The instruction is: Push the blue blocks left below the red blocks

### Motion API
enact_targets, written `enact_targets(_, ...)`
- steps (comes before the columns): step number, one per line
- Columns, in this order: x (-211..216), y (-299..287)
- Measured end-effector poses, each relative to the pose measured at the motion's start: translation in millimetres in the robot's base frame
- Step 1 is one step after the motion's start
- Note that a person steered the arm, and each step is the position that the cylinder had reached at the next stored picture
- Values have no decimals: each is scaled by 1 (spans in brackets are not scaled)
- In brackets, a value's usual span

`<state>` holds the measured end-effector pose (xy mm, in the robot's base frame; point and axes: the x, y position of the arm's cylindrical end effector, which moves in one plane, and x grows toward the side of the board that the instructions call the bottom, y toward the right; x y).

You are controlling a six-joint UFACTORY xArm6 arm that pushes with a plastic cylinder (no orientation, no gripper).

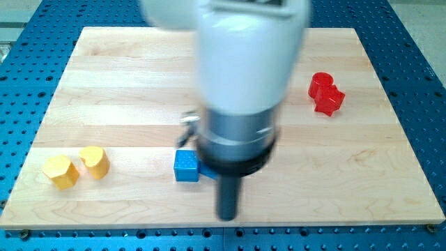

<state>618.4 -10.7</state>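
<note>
Two blue blocks: one blue cube (185,166) just to the view's left of my rod, upper face and front face visible; a second blue block (208,169) shows only as a sliver between the cube and the rod, shape not readable, mostly hidden by the arm.
Tip: my tip (227,217) is at the rod's lower end, blurred, toward the view's bottom-right of the blue cube, near it; contact with either blue block cannot be told.
Hand state: no jaws here, just a straight dark rod, nothing to open or close, nothing held.
Red blocks: two, a red cylinder (320,83) and a red block (329,100) of unclear shape, touching each other, well apart from the tip, up and to the view's right of it.
Yellow blocks: two, a yellow hexagon-like block (60,171) and a yellow heart-like block (95,161), just beside each other, far to the view's left of the tip.
Arm: white housing (244,56) with a dark collar (235,150) sits above the tip and covers the board's centre.
Board: wooden board (139,70) on a blue perforated table (21,90).
</note>
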Motion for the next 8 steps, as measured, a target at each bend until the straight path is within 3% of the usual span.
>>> enact_targets(1,-4,-83)
enact_targets(2,-39,-115)
enact_targets(4,-89,-79)
enact_targets(6,-68,-74)
enact_targets(8,-61,-25)
